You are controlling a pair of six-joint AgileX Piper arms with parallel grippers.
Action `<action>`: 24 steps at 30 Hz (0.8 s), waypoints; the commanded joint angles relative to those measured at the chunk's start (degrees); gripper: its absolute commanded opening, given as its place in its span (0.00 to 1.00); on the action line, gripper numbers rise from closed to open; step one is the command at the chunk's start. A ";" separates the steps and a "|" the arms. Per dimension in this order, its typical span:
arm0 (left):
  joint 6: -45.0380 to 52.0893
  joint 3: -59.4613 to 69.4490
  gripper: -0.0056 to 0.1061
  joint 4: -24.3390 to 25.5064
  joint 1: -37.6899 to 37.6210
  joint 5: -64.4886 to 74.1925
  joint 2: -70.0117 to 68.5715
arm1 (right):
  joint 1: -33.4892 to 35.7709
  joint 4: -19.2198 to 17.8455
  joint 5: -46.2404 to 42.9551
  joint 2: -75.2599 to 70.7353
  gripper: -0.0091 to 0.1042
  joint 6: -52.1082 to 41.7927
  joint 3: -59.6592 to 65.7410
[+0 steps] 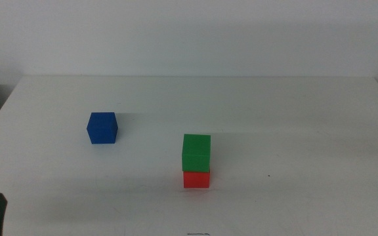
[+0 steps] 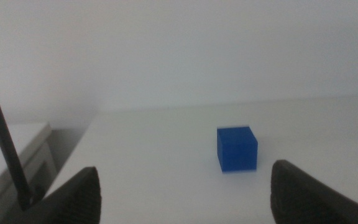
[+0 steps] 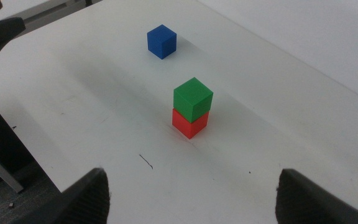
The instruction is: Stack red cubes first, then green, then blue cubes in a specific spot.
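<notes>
Centrally on the white table [image 1: 294, 118] stands a small stack: the green cube [image 1: 196, 152] sits squarely on top of the red cube [image 1: 196, 179], touching it. Taking that stack as the landmark, the blue cube [image 1: 102, 127] rests alone on the tabletop, well apart from it, farther back and toward the left arm's side. No writing, brand or label shows on any cube or on the table. The left gripper [image 2: 185, 190] has its jaws spread wide, holding nothing, and faces the blue cube. The right gripper [image 3: 194, 193] is likewise released and empty, hovering back from the stack. A short dark mark [image 3: 146, 162] lies on the table near the stack.
</notes>
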 commanded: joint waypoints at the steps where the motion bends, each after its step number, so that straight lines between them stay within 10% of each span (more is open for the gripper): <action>1: -0.56 -3.42 0.89 -1.47 0.04 -3.76 3.12 | -0.37 -0.56 -4.04 0.36 0.79 -0.41 -1.28; 15: -0.25 -60.21 0.89 0.23 0.40 49.06 48.58 | -0.37 -0.69 -4.11 0.36 0.79 -0.71 -1.28; 24: 6.41 -77.83 0.89 -6.47 0.32 54.83 72.46 | -0.37 -0.74 -4.10 0.36 0.79 -0.71 -1.28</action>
